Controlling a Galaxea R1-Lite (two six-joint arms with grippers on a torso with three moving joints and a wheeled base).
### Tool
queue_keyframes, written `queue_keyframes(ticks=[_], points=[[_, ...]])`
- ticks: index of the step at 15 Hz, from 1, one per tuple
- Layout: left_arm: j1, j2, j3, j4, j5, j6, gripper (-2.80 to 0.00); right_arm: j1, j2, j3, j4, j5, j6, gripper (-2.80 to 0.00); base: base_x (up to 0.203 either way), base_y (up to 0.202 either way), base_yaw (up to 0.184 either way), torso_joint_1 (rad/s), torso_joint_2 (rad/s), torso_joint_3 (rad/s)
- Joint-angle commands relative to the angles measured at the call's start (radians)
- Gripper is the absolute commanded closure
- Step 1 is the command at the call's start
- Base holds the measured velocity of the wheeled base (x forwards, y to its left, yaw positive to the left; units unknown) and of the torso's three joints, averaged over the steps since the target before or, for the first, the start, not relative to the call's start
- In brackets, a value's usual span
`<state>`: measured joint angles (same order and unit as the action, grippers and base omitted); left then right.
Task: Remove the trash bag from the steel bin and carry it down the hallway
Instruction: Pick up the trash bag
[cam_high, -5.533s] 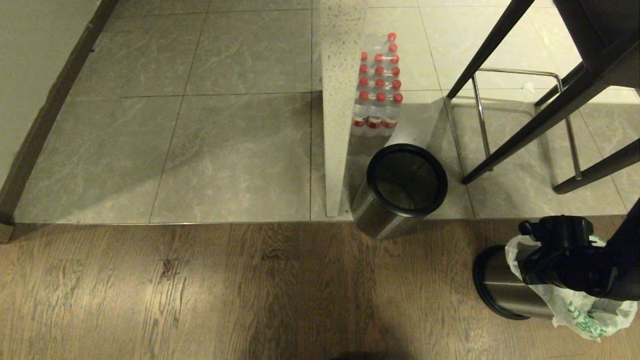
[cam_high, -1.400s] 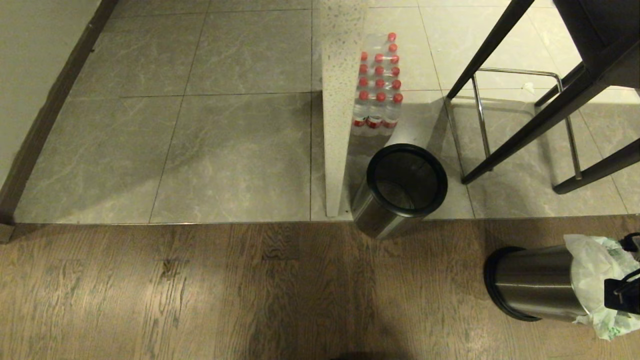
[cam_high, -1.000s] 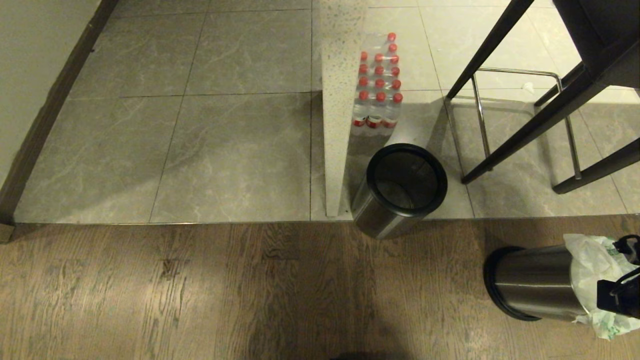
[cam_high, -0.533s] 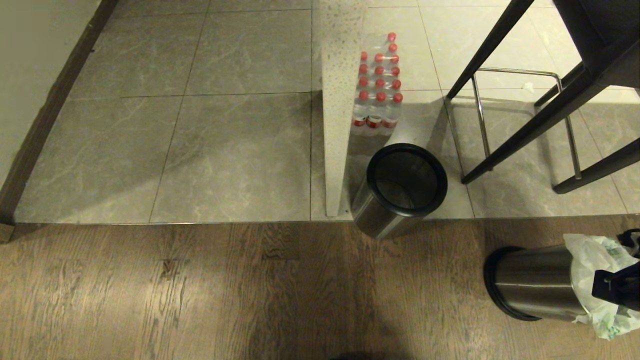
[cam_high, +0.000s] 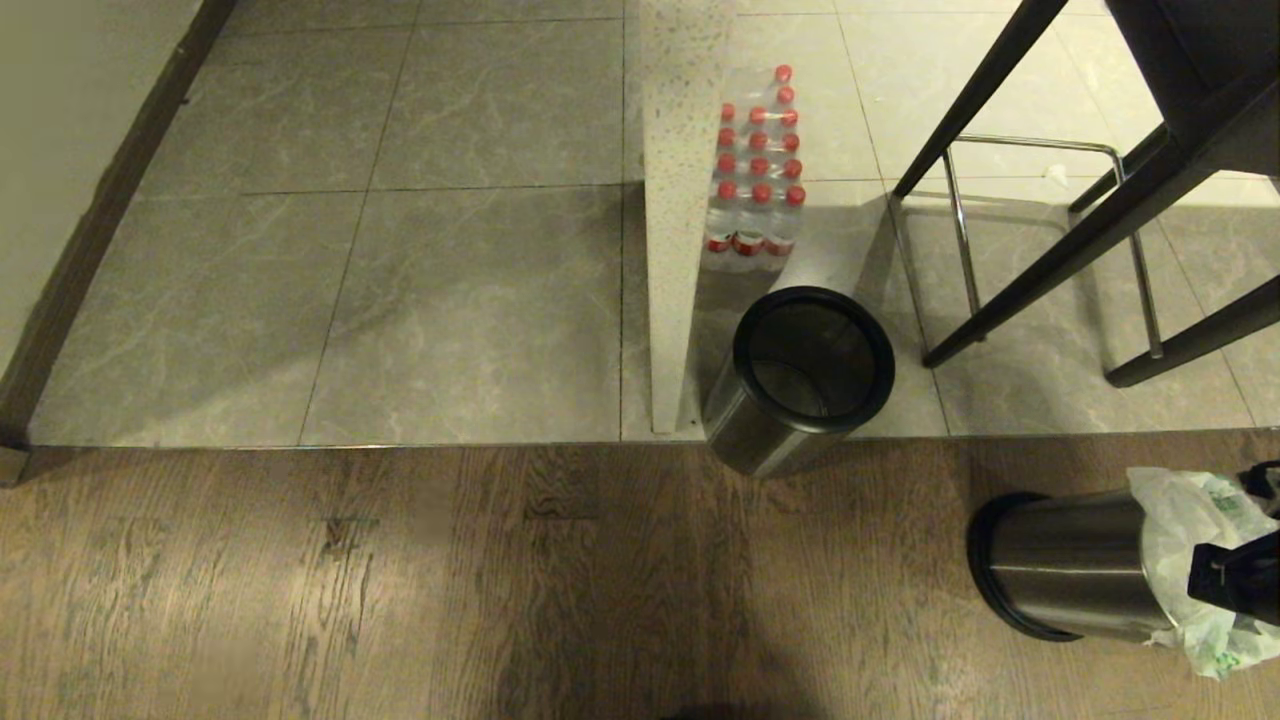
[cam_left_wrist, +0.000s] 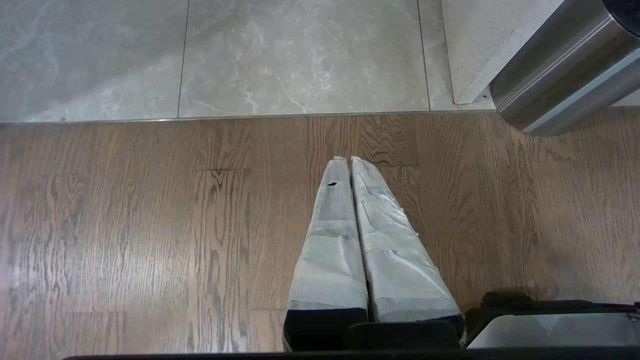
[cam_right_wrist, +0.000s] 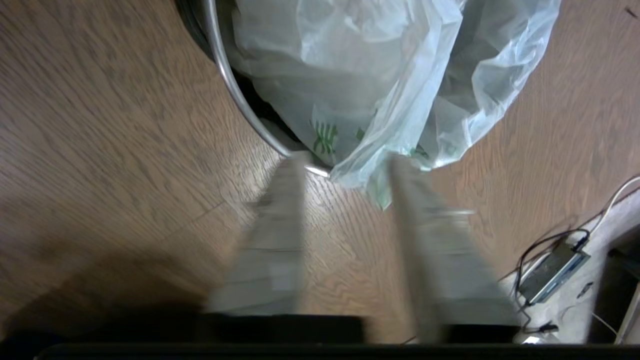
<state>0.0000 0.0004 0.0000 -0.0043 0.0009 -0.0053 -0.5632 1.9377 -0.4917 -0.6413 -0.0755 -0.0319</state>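
Note:
The steel bin (cam_high: 1065, 565) stands upright on the wood floor at the lower right. The trash bag (cam_high: 1185, 530), thin white plastic with green print, spills out of its mouth. My right gripper (cam_high: 1240, 578) is at the bag, at the picture's right edge. In the right wrist view the right gripper (cam_right_wrist: 348, 161) is open, its fingers (cam_right_wrist: 280, 225) apart, with the lower edge of the trash bag (cam_right_wrist: 370, 85) hanging at their tips beside the steel bin's rim (cam_right_wrist: 226, 80). My left gripper (cam_left_wrist: 349, 160) is shut and empty above the wood floor.
A second steel bin (cam_high: 812, 375) stands upright by a white pillar (cam_high: 678, 220), also seen as the second bin (cam_left_wrist: 560, 75). Behind it is a pack of red-capped bottles (cam_high: 755, 175). Black stool legs (cam_high: 1060, 250) stand at right. The hallway's grey tiles (cam_high: 450, 290) reach a wall at left.
My right gripper has gone from shut to open at the bag. Over the last few seconds that arm drew back towards the right edge, and the steel bin shifted slightly right.

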Motion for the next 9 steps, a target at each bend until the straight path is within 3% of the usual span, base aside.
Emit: queue_keyframes(ticks=[1,9], points=[[0.0,0.001,0.0,0.0,0.001,-0.001,0.0,-0.002,0.003,-0.001,-0.008,-0.001,0.003,-2.8,0.0,0.0,0.0,0.0,0.0,0.0],[0.0,0.001,0.0,0.0,0.001,-0.001,0.0,-0.098,0.092,-0.043,-0.052,0.002,0.009,-2.8,0.0,0.0,0.0,0.0,0.0,0.0]])
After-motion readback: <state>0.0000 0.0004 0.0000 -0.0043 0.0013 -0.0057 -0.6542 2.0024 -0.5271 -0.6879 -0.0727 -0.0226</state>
